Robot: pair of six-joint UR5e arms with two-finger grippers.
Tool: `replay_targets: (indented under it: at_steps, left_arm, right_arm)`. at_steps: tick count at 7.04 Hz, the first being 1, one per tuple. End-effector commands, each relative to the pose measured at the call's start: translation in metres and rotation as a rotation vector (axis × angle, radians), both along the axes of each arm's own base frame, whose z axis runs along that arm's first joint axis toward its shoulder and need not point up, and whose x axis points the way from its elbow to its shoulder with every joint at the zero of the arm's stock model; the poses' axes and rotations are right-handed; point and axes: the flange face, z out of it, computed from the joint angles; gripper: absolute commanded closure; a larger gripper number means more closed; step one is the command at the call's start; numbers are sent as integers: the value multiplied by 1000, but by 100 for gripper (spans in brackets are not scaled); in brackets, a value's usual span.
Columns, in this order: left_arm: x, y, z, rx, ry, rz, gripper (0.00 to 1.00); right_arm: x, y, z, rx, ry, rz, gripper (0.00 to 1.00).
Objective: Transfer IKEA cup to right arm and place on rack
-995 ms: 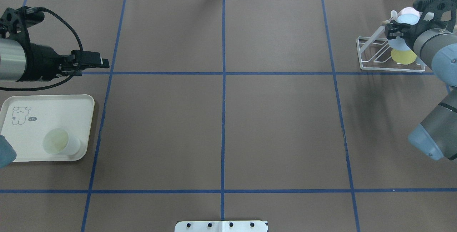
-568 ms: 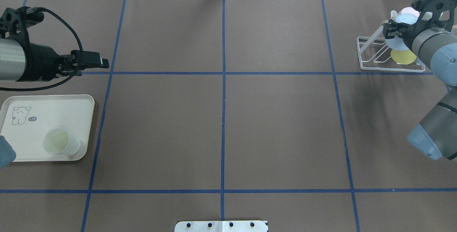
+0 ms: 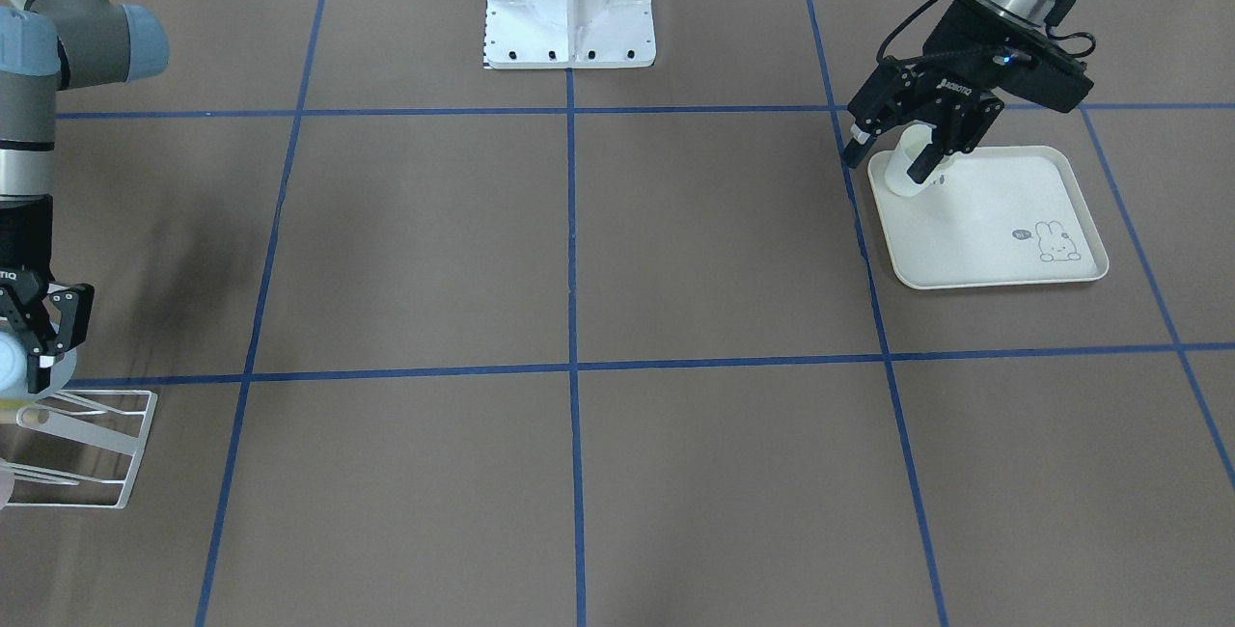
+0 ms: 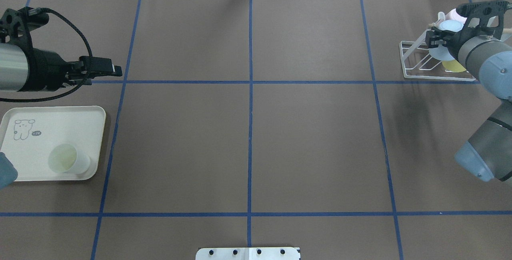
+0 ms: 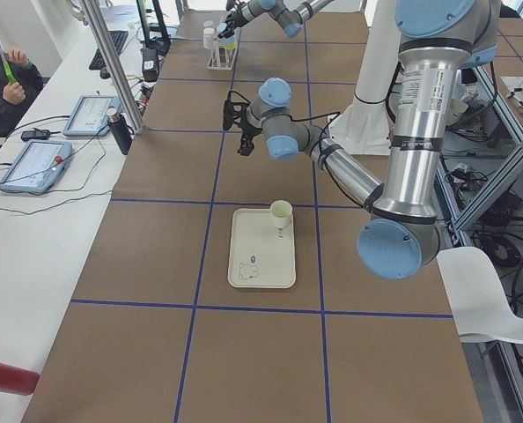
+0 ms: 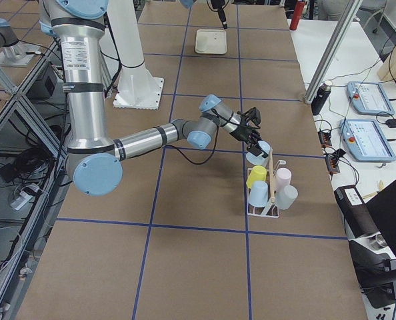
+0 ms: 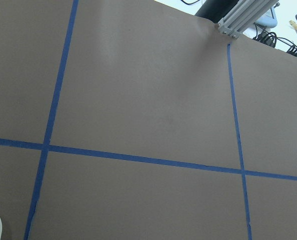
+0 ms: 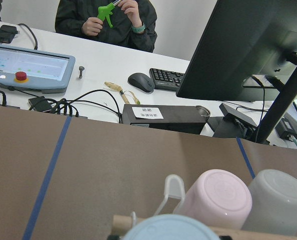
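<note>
Rack (image 4: 418,62) end of your bench (image 4: 312,140): right hand (image 6: 253,141) pinching the blue IKEA cup (image 6: 259,155).
Your bench carries the cream tray (image 4: 60,126) at its left end and the white wire rack at its right. Your left hand (image 4: 118,69) hangs spread and empty above the bench beyond the tray, clear of it. The blue IKEA cup is at the rack's top, beside the wooden peg tip; a pale cup (image 4: 68,159) stands in the tray's robot-side corner.

Six cups (image 6: 256,176) (image 6: 258,194) (image 6: 283,178) (image 6: 288,197) (image 6: 259,153) (image 4: 68,159), one rack (image 4: 428,77), one tray (image 4: 60,120), two pincers (image 3: 888,161) (image 4: 436,40)
</note>
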Motion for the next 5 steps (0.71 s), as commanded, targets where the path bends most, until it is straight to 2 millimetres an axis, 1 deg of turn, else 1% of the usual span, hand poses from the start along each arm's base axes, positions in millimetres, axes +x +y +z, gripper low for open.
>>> replay_targets:
  at_steps: [1, 5]
  left_arm:
    - [0, 0, 0, -1, 1, -1, 0]
    - [1, -1, 1, -4, -1, 1, 0]
  right_arm:
    - [-1, 1, 2, -4, -1, -7, 100]
    - [-2, 1, 0, -5, -6, -13, 100]
